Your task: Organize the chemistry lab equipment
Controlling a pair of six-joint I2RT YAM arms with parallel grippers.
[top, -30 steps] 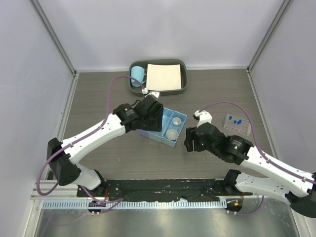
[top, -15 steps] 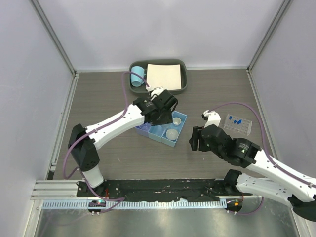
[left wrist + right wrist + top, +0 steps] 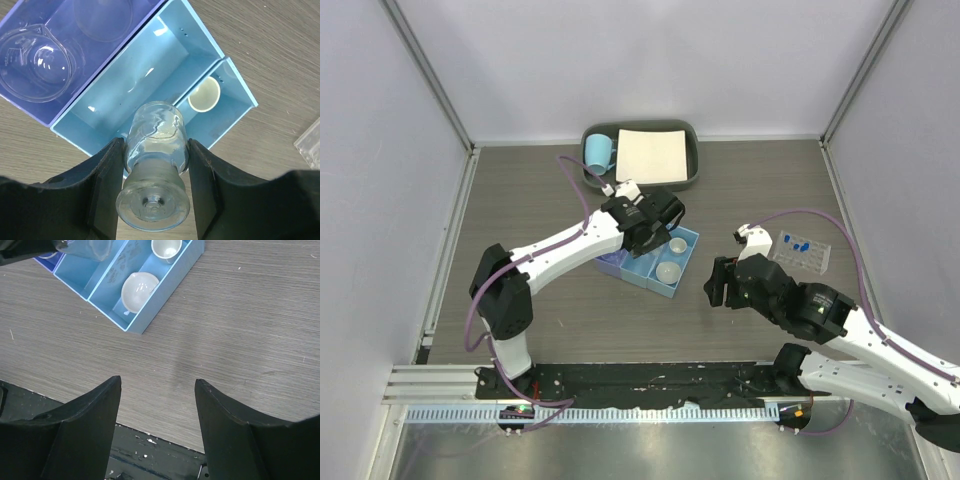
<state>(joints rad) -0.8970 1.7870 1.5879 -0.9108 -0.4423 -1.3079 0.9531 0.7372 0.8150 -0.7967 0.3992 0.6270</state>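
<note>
Clear small bottle (image 3: 156,135): likely light, slick, breakable. The left claw (image 3: 154,172) pinches it across the body, above the blue box (image 3: 140,75), about over its empty middle bay. Hold the body, gently. The right claw (image 3: 157,386) is open and empty, over the table (image 3: 240,340).

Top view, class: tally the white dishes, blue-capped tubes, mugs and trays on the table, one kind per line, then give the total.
white dishes: 2
blue-capped tubes: 4
mug: 1
tray: 1
Total: 8
</note>
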